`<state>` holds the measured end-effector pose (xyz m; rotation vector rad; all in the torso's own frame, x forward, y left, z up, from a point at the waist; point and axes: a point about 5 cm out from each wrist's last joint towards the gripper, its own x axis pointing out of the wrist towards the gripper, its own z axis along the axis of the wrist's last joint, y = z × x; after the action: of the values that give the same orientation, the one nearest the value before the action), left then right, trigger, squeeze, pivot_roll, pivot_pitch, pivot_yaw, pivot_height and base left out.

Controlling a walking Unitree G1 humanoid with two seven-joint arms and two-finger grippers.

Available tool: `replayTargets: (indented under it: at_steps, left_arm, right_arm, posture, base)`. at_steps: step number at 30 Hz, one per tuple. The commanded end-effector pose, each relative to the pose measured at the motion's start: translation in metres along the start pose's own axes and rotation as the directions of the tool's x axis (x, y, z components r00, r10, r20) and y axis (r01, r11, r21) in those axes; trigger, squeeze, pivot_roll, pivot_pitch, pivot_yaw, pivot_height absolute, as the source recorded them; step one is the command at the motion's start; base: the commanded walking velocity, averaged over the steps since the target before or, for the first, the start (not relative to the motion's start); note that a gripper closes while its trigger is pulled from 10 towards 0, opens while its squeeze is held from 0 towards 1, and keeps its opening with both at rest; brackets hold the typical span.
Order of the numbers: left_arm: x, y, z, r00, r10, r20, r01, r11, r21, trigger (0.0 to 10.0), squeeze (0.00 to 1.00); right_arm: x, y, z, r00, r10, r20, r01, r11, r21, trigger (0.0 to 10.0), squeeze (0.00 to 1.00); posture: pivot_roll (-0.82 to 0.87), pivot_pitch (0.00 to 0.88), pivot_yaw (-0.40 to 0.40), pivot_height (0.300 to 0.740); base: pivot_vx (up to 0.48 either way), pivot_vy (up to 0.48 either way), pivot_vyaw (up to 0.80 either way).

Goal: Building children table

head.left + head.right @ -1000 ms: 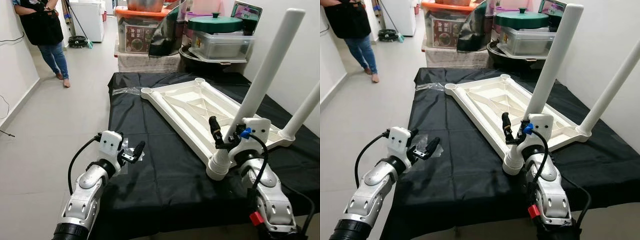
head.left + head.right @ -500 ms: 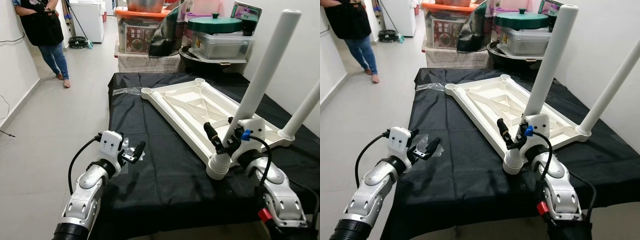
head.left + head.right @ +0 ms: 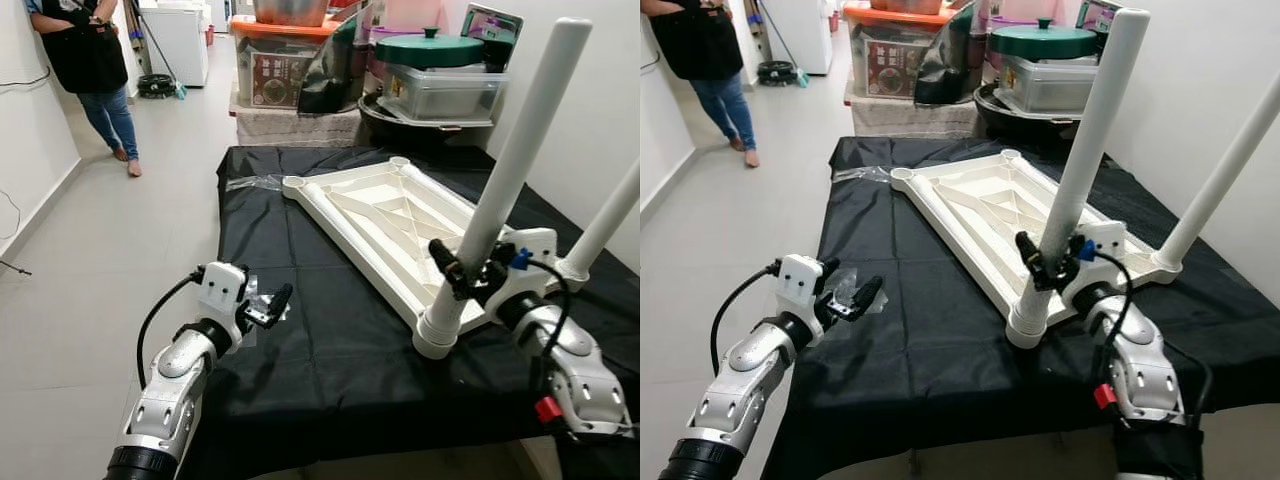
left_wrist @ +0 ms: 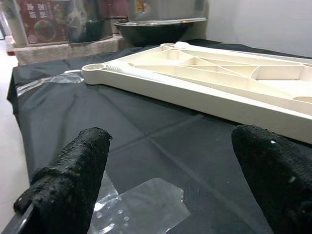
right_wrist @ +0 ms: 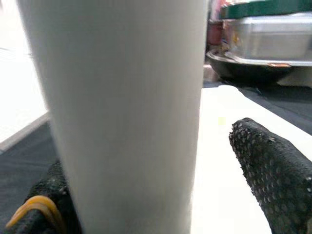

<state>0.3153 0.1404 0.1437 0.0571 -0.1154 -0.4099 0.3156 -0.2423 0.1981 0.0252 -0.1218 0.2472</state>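
The children's table top (image 3: 385, 225), a white plastic slab with ribbed underside facing up, lies upside down on a table draped in black cloth (image 3: 330, 360), set at an angle so that one corner points toward the robot. Two white round legs stand in its corner sockets: the near leg (image 3: 500, 190) rises tilted from the front corner socket, and a second leg (image 3: 605, 225) stands at the right-hand corner. The two far corner sockets are open.

Behind the table sit a clear storage box (image 3: 285, 65) with an orange lid, a grey plastic tub (image 3: 445, 90) under a green pot lid (image 3: 430, 48), and a dark wok (image 4: 156, 30) below them. A person in a black top and jeans (image 3: 95, 75) stands at the far left on the pale tiled floor (image 3: 100, 250).

The right gripper (image 3: 470, 275) is around the lower part of the near leg, with one black finger showing on each side of it. In the right wrist view the leg fills the space between the fingers (image 5: 273, 170), with a clear gap on one side, so the jaws stand wide and loose about the leg; whether the other finger touches it cannot be told.

The left gripper (image 3: 265, 308) hovers over the cloth near the table's left front edge, jaws wide apart and holding nothing, above a piece of clear plastic wrap (image 4: 141, 204) lying flat on the cloth.
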Motion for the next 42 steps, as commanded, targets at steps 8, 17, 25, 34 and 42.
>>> replayTargets:
  at_steps: [8,17,25,34,42]
  left_arm:
    - [-0.004,0.0,-0.004,1.0,-0.011,-0.018,0.012,1.0,0.01,10.0,0.0]
    - [-0.003,-0.001,-0.004,1.0,-0.017,-0.019,0.017,1.0,0.011,10.0,0.0]
    - [-0.004,-0.001,-0.006,1.0,-0.019,-0.025,0.019,1.0,0.012,10.0,0.0]
    - [-0.006,-0.001,-0.007,0.999,-0.02,-0.028,0.02,1.0,0.01,10.0,0.0]
    - [-0.006,-0.002,-0.008,0.999,-0.022,-0.031,0.023,1.0,0.01,10.0,0.0]
  right_arm:
    - [0.0,0.008,0.006,0.992,0.122,0.045,-0.123,0.992,0.028,10.0,0.0]
    - [0.005,0.004,0.013,0.984,0.17,0.045,-0.17,0.985,-0.001,10.0,0.0]
    - [0.009,0.0,0.019,0.973,0.228,0.041,-0.227,0.973,-0.028,10.0,0.0]
    - [0.008,0.0,0.016,0.966,0.255,0.029,-0.254,0.966,-0.038,0.0,0.0]
    - [0.007,-0.003,0.003,0.981,0.196,-0.008,-0.196,0.98,-0.015,0.0,0.0]
  posture:
    - [0.02,0.0,-0.052,0.74]
    - [0.02,0.0,-0.057,0.74]
    - [0.02,0.0,-0.061,0.74]
    - [0.02,0.0,-0.062,0.74]
    - [0.02,0.0,-0.062,0.74]
  base:
    - [0.0,0.0,0.0]
    - [0.0,0.0,0.0]
    - [0.0,0.0,0.0]
    - [0.0,0.0,0.0]
    - [0.0,0.0,0.0]
